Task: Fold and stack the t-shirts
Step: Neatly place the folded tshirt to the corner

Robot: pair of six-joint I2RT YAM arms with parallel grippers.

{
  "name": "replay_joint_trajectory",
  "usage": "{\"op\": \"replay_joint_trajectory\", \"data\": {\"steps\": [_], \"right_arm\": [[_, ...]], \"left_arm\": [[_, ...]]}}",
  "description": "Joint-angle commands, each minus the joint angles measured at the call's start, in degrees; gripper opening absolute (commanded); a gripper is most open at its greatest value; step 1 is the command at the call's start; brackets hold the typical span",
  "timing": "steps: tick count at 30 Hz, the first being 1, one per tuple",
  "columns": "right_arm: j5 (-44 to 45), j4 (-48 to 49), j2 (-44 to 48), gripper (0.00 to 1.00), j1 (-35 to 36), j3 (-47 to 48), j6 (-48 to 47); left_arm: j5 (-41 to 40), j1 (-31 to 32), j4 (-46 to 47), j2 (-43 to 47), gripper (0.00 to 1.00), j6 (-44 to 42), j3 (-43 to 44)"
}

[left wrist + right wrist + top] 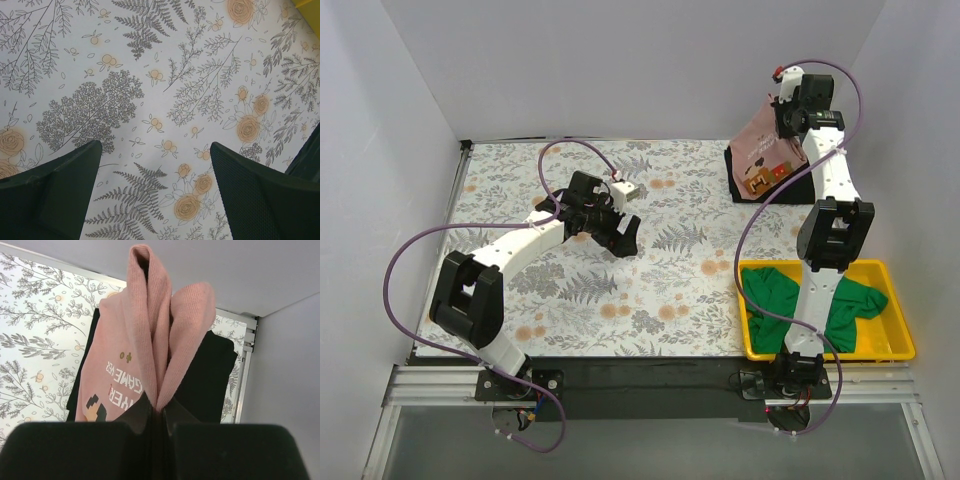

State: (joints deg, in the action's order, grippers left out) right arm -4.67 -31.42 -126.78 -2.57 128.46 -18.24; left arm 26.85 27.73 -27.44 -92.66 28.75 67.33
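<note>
A dusty pink t-shirt (767, 150) with a printed front hangs from my right gripper (790, 108) at the back right. In the right wrist view its ribbed folds (150, 335) are pinched between the shut jaws of that gripper (161, 412). Its lower part drapes onto a folded black t-shirt (798, 186) lying on the table, also seen as the black t-shirt (210, 375) under the pink cloth. A bright green t-shirt (775, 297) lies crumpled in the yellow bin (898, 345). My left gripper (628, 232) hovers open over the table's middle, nothing between its fingers (260, 195).
The floral table covering (650, 290) spans the whole work surface, with white walls at the back and sides. The yellow bin stands at the front right, beside my right arm's base. A metal frame rail (245, 375) edges the table at the right.
</note>
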Motion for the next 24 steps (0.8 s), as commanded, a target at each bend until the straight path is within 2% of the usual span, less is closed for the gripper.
{"op": "replay_joint_trajectory", "data": {"steps": [1, 3, 5, 6, 7, 8, 9, 12, 18, 24], "right_arm": [[1.0, 4.7, -0.2, 0.01, -0.7, -0.5, -1.6], [1.4, 5.2, -0.7, 0.01, -1.2, -0.7, -1.7], [1.7, 5.4, -1.1, 0.07, -2.4, -0.8, -2.3], [2.0, 5.8, -1.4, 0.26, -3.3, -0.8, -2.7], [2.5, 6.2, -1.5, 0.4, -3.7, -1.1, -3.0], [3.4, 7.1, -1.6, 0.64, -4.5, -1.1, -3.6], [3.6, 7.5, -1.6, 0.73, -4.6, -1.0, -3.9], [3.9, 8.0, -1.5, 0.87, -6.0, 1.7, -5.7], [0.4, 8.0, 5.3, 0.98, -6.7, 1.9, -8.0], [-9.8, 2.6, 16.3, 0.98, -6.6, -4.8, -5.3]], "left_arm": [[0.4, 0.1, -1.4, 1.8, 0.9, -0.5, 2.1], [0.3, 0.1, -1.6, 1.5, 0.9, -0.5, 2.3], [0.3, 0.1, -1.8, 1.5, 0.9, -0.4, 2.2], [0.1, 0.1, -1.9, 1.4, 0.9, -0.2, 2.4], [0.0, 0.1, -2.0, 1.4, 0.9, 0.0, 2.5], [-0.7, 0.1, -2.4, 1.3, 0.9, 0.2, 2.7], [-0.7, 0.1, -2.5, 1.3, 0.9, 0.3, 3.1], [-1.3, 0.0, -3.2, 1.7, 0.9, 1.0, 4.0], [2.0, -4.1, -3.9, 3.7, 0.9, 7.3, 6.4], [5.5, -10.4, -8.1, 3.6, 0.9, 12.6, 13.9]]}}
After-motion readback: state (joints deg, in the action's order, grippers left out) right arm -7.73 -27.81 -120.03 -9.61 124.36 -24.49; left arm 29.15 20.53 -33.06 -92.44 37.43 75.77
